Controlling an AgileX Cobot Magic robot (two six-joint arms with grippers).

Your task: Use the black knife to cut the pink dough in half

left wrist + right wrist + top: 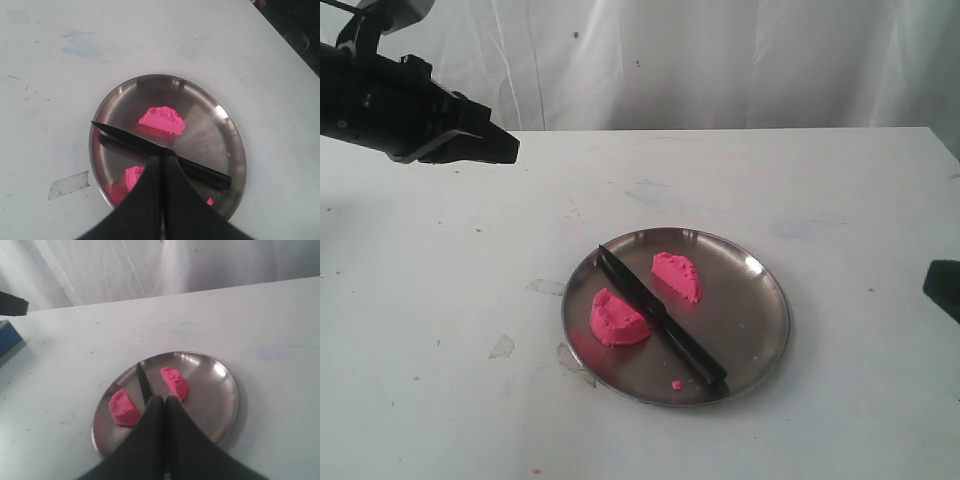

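**Exterior view.** A steel plate (750, 300) sits near the middle of the white desk (840, 200), with bare desk on every side. The far desk edge meets a white curtain (720, 60). The pink dough (618, 318) lies on the plate in two halves, one near the left rim and the other (677, 276) further back. The black knife (660, 315) lies flat and diagonal between them. Its tip is near the back-left rim and its handle end is at the front rim. A tiny pink crumb (676, 384) lies beside the handle. Tape scraps (502, 347) are stuck to the desk left of the plate. The left gripper (505, 150) hangs raised at upper left, well apart from the plate, closed and empty. A black part of the right arm (943, 288) shows at the right edge.

**Left wrist view.** The left gripper (163, 157) has its fingers pressed together and holds nothing. It looks down over the knife (125, 136), which lies free on the plate (210, 130). One dough half (162, 120) lies in the clear and the other (132, 177) is partly hidden by the gripper. The desk edge crosses one corner of the picture, with bare desk between it and the plate.

**Right wrist view.** The right gripper (164, 399) is closed and empty. It covers the knife's handle, so only the blade (145, 385) shows between the halves (124, 408) (175, 382). A blue object (7, 337) sits at the desk's side.
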